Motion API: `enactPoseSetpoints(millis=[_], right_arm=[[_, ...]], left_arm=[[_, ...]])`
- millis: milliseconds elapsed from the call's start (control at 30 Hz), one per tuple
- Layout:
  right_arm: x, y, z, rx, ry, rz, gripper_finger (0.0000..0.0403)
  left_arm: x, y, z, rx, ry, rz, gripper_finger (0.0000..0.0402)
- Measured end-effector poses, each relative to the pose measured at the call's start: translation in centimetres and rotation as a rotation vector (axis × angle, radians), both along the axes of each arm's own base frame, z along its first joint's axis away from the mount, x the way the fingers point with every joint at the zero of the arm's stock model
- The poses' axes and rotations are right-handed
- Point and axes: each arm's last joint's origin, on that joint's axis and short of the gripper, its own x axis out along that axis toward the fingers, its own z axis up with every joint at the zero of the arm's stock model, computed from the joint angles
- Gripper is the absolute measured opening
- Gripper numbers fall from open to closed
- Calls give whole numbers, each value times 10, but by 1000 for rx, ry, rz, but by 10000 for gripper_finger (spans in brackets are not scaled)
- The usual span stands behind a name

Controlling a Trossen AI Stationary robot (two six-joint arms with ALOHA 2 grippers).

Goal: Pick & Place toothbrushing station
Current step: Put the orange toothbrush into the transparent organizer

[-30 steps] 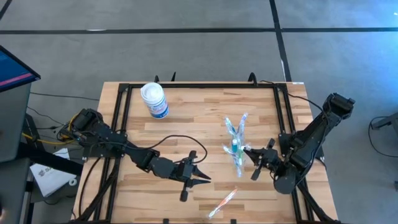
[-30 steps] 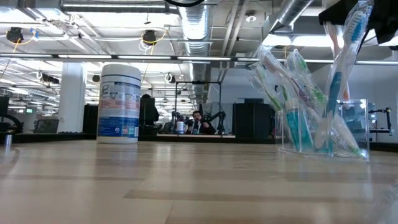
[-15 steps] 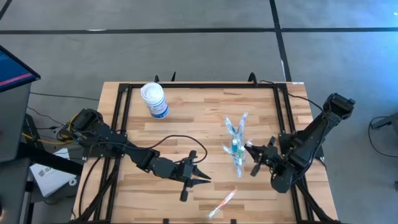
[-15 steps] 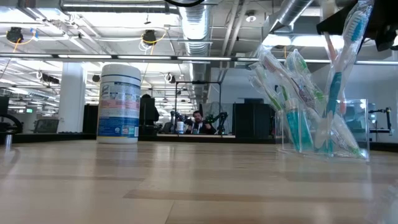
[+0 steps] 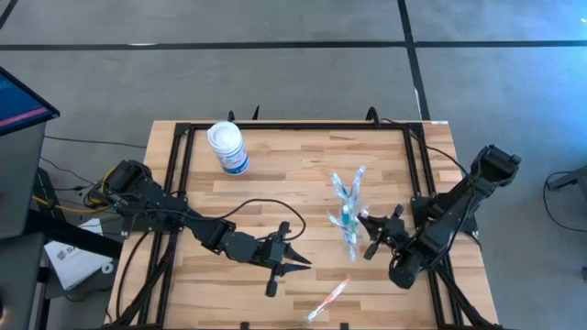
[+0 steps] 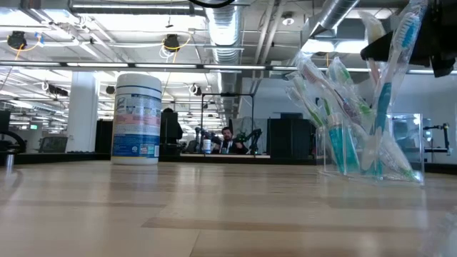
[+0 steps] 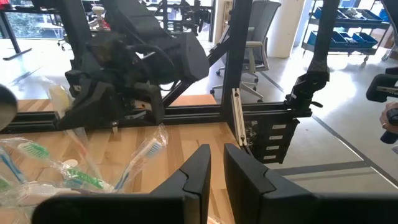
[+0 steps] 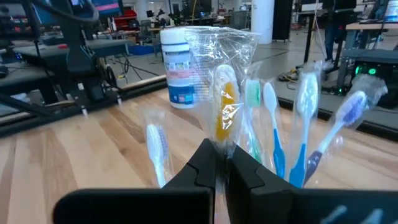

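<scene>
Since a second ago, the right gripper has slid a little toward the left edge of the tabletop, closer to the small clear plastic cup. Its two dark fingers are pressed together on a wrapped toothbrush with an orange-yellow handle, and they hold it upright just above the cup. In the low view that brush's head pokes up high beside the dark gripper.

The clear cup stands on the light wooden tabletop, right of the middle, nearer the right edge. It is full of slim blue, green and white toothbrushes in clear wrappers that lean out like a fan. A small teal tube stands in it too.

One more wrapped pink-orange toothbrush lies flat near the front edge, well apart from the cup.

The left gripper waits high over the tabletop near the front edge, left of the lying brush. Its fingers are nearly together with a thin gap, and they hold nothing.

A tall white canister with a blue label stands near the back left corner.
</scene>
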Motion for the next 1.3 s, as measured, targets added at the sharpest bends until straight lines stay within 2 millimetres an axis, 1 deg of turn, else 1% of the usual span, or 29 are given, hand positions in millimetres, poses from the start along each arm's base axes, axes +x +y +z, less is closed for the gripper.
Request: enactPoseSetpoints(millis=[500,600,767,867,1300], right_arm=[[4,5,-29,49,-29,-21,2],[4,5,-30,50,-30,-21,10],[4,5,-28,52,-29,-20,42],[4,5,-28,53,-29,-20,55],[4,6,-28,49,-25,-15,66]], left_arm=[[0,0,0,-1,0,-3,39],[0,0,0,-1,1,-3,39],[0,0,0,-1,1,-3,39],[0,0,0,0,1,-3,39],[0,0,0,0,0,1,39]])
